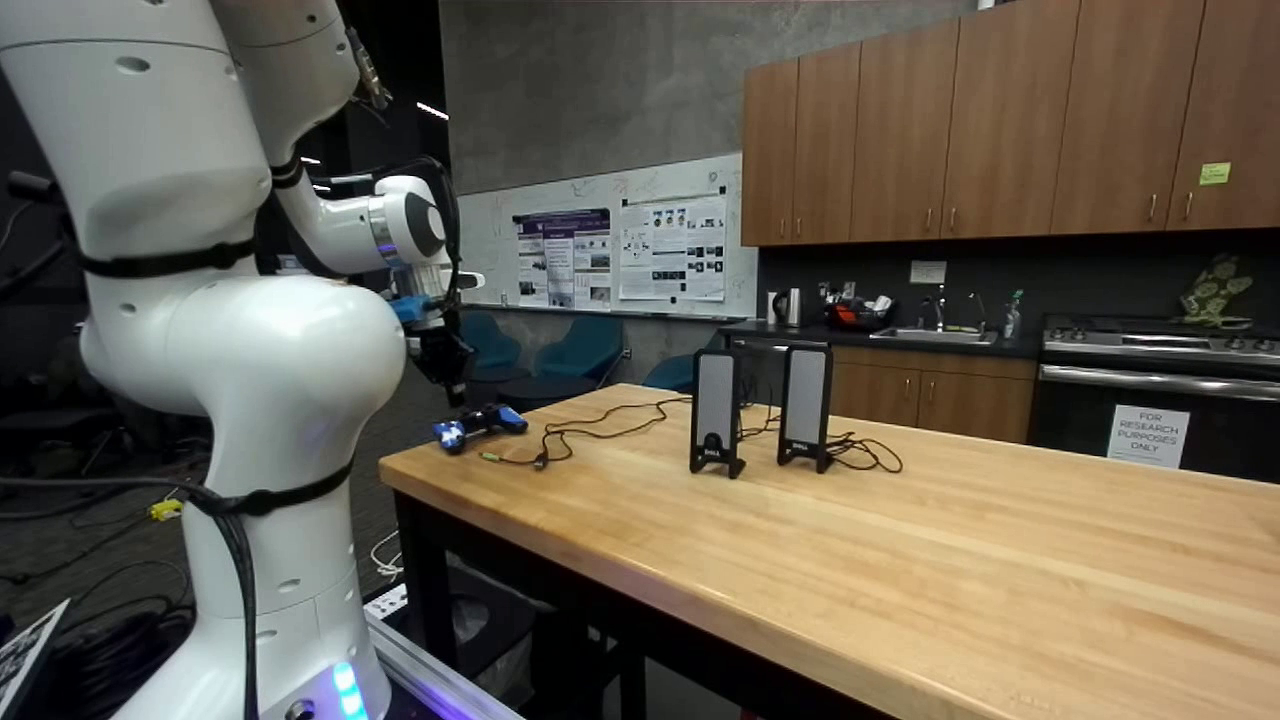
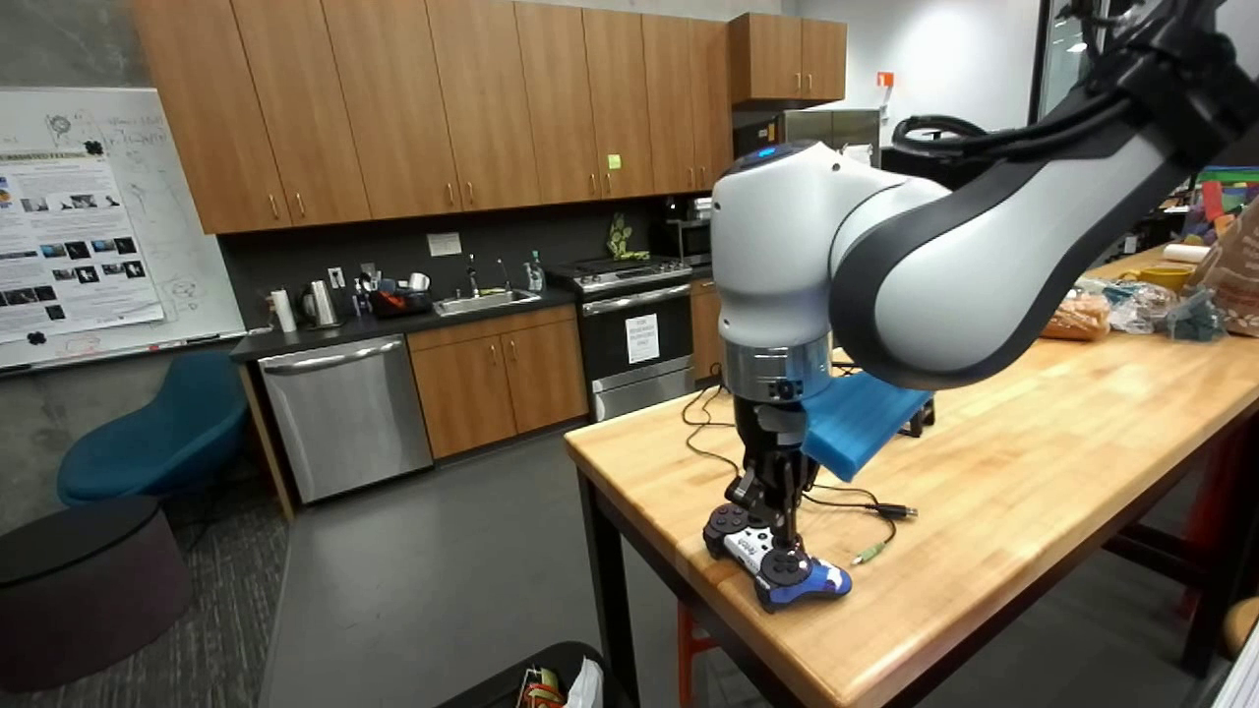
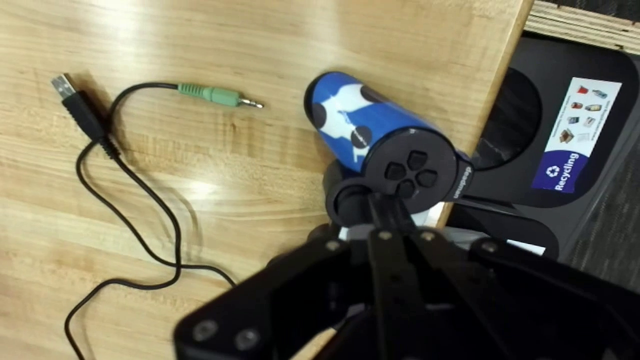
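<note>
A game controller (image 3: 377, 130) with blue and white handles and black button pads lies on the wooden table near its edge. It shows in both exterior views (image 1: 480, 424) (image 2: 814, 580). My black gripper (image 3: 390, 212) points down over the controller's middle. Its fingertips are together, with nothing visible between them. In the exterior views the fingertips (image 1: 457, 393) (image 2: 785, 541) are at or just above the controller; I cannot tell whether they touch it. The fingers hide part of the controller. A green audio plug (image 3: 212, 95) and a black USB plug (image 3: 85, 115) lie beside it.
Two Dell speakers (image 1: 716, 405) (image 1: 804, 405) stand on the table (image 1: 950, 560), with black cables around them. Bagged items (image 2: 1082, 315) lie at the table's far end. A recycling bin (image 3: 550, 55) stands below the table's edge.
</note>
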Controlling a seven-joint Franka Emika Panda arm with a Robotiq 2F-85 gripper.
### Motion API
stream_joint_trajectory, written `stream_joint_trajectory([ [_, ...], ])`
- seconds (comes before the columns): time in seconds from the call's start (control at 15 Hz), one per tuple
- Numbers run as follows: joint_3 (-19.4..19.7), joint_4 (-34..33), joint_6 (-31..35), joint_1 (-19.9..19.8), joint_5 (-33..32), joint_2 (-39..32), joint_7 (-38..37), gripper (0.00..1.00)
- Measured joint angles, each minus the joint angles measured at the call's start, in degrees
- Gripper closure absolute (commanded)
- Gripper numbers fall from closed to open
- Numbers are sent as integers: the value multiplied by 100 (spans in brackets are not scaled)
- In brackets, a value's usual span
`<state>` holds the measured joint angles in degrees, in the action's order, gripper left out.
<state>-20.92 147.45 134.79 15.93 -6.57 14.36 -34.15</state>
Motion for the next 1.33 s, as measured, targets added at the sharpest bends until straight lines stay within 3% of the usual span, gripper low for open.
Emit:
stream_joint_trajectory([
  [1.33, -63, 117, 66, 26, 30, 248, 141, 100],
])
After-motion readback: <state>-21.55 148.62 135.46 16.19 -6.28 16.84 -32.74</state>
